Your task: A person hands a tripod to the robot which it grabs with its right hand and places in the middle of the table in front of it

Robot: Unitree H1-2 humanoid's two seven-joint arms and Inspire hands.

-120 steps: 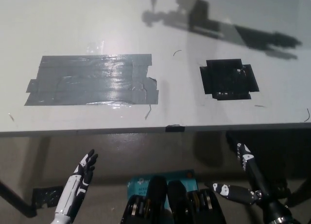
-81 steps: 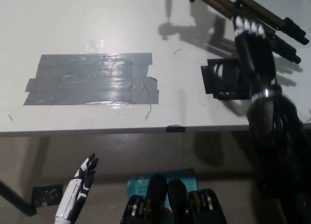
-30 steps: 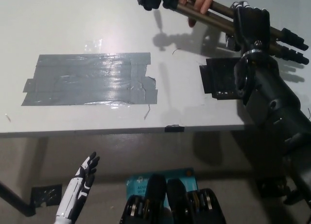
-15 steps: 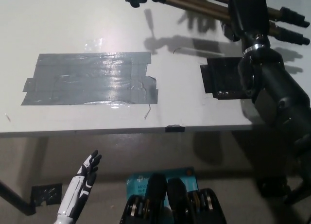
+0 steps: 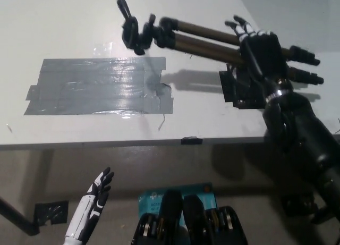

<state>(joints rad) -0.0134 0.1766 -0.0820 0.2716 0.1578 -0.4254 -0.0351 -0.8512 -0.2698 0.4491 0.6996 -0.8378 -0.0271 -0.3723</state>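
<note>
My black right hand [image 5: 258,49] is shut on a folded tripod [image 5: 204,39] with brown legs and a black head. The tripod lies nearly level above the white table [image 5: 79,22], its head [image 5: 139,31] pointing left over the right end of the grey tape patch [image 5: 101,86], its feet sticking out to the right past my hand. It casts a shadow on the table below. My white left hand [image 5: 91,204] rests open below the table's front edge at the lower left.
A black tape square [image 5: 245,87] lies on the table under my right forearm. The table's front edge runs across the middle of the view, with floor and a teal object [image 5: 154,199] below it.
My right hand has carried the tripod down and to the left, toward the table's middle. The person's hand that held the tripod a second ago is gone from view.
</note>
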